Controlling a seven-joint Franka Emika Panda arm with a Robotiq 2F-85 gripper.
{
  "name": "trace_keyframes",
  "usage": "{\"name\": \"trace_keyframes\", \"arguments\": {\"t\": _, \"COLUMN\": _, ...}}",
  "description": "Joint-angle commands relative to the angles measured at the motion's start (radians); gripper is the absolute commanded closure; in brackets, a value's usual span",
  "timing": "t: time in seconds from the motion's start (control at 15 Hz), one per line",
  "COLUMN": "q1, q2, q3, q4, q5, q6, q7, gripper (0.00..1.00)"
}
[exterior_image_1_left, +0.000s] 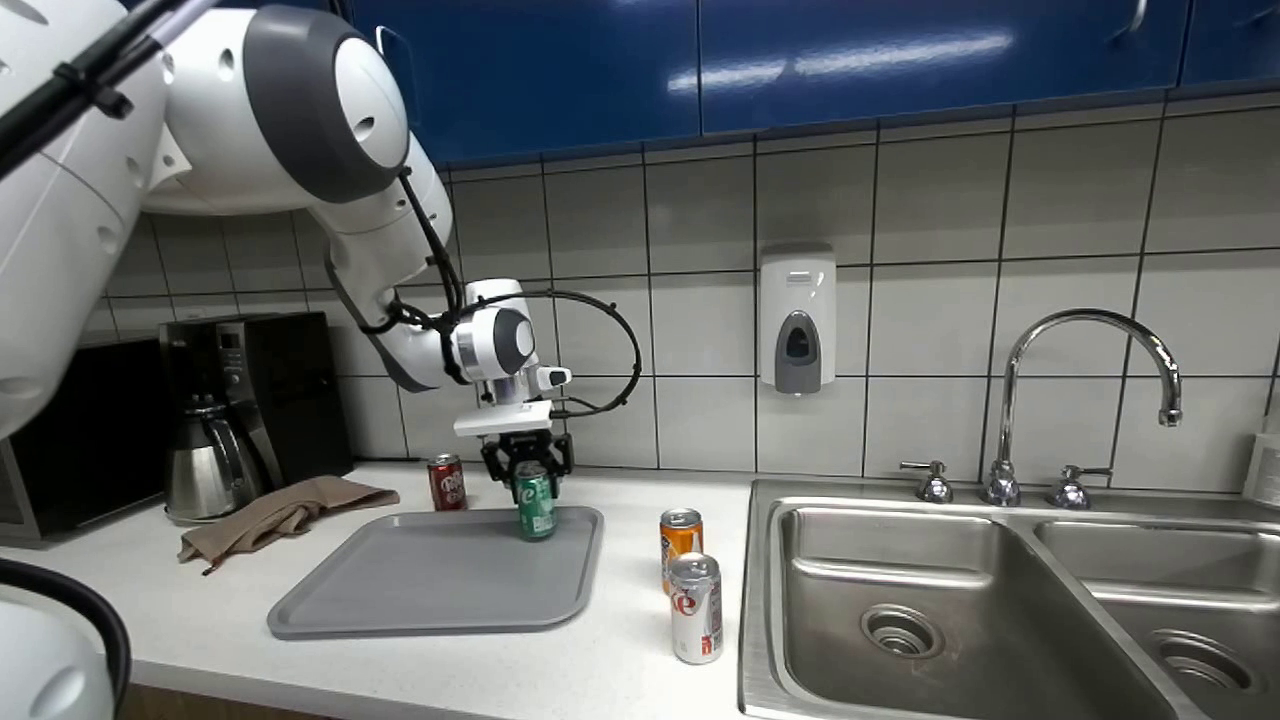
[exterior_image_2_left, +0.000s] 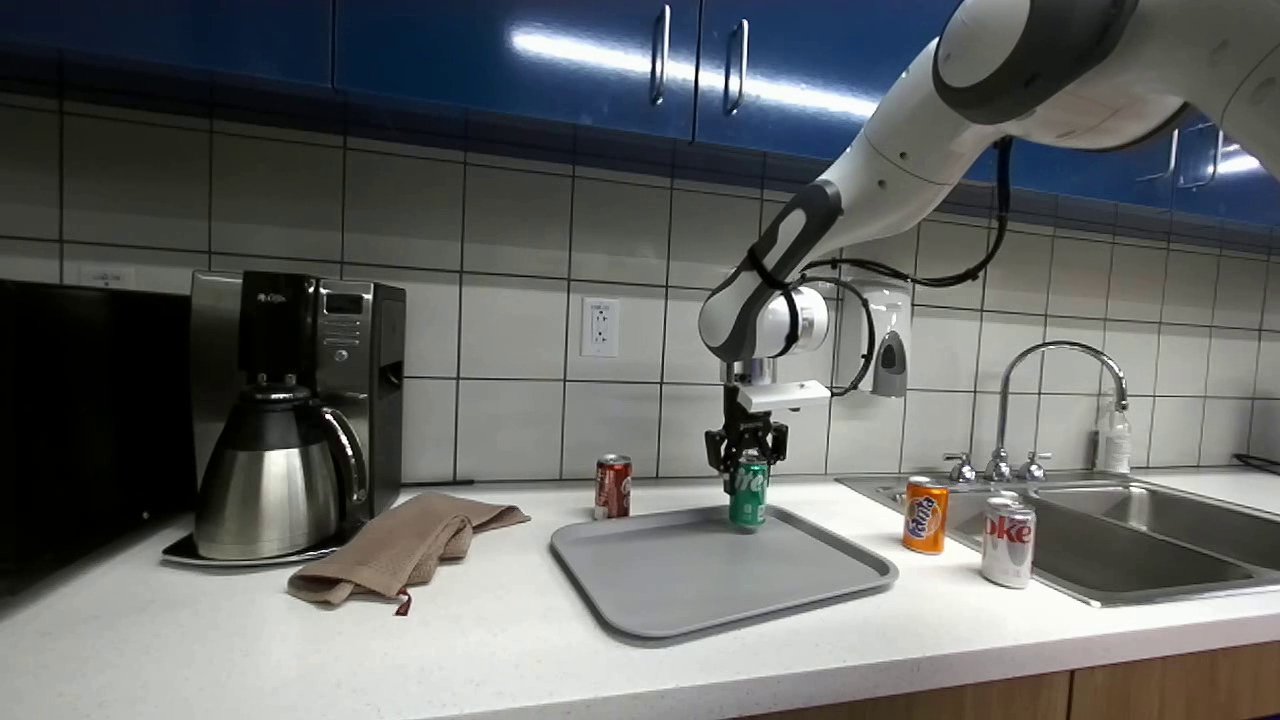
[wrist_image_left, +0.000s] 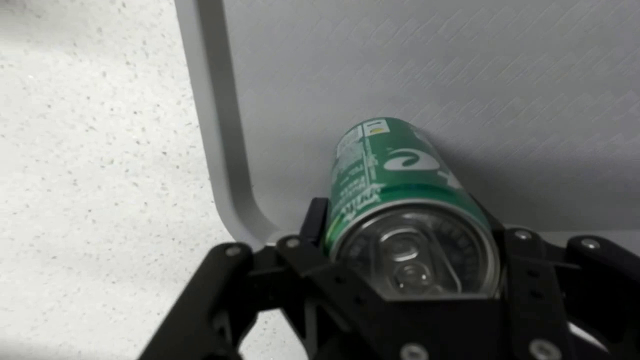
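Near the desk's (exterior_image_2_left: 480, 640) back edge, within the tray's (exterior_image_2_left: 700, 580) rim, the green can (wrist_image_left: 407, 195) is gripped by the hand (exterior_image_2_left: 748, 480), presumably for steadiness.

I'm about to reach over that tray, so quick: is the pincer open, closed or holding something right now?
Pincer: closed, holding the green Sprite can by its sides, near the top.
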Motion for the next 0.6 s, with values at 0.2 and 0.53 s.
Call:
{"name": "trace_keyframes", "arguments": {"t": 0.2, "q1": -0.044, "q2": -0.069, "q3": -0.002, "q4": -0.028, "q5": -0.003, "q6": 0.001, "q7": -0.017, "gripper": 0.6}}
{"name": "trace_keyframes", "arguments": {"t": 0.53, "q1": -0.073, "q2": -0.081, "q3": -0.02, "q4": -0.03, "q5": -0.003, "q6": 0.006, "q7": -0.016, "gripper": 0.6}}
